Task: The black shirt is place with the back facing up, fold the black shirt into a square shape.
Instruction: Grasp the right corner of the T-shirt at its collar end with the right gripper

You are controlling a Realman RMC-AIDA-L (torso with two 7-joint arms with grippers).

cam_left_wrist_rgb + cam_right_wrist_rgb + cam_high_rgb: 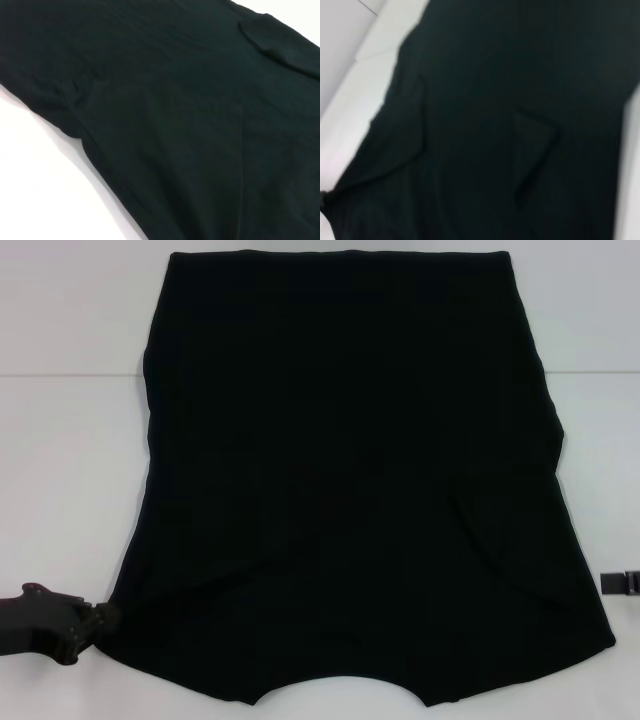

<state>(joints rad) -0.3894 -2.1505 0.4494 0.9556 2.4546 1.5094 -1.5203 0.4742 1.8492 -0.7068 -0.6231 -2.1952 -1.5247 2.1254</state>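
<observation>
Black metal of the left gripper (pixel 100 620) sits at the near left corner of the black shirt (pixel 350 490), its tip touching the cloth edge; whether its fingers are parted or closed on the fabric cannot be told. At the right edge, the right gripper (pixel 620 584) barely shows, apart from the shirt. Sleeves folded in, the shirt lies flat across the white table (pixel 60 440).

Bright even overhead light, white table (pixel 70 440) glaring, faint shadows, right wrist view blurred
</observation>
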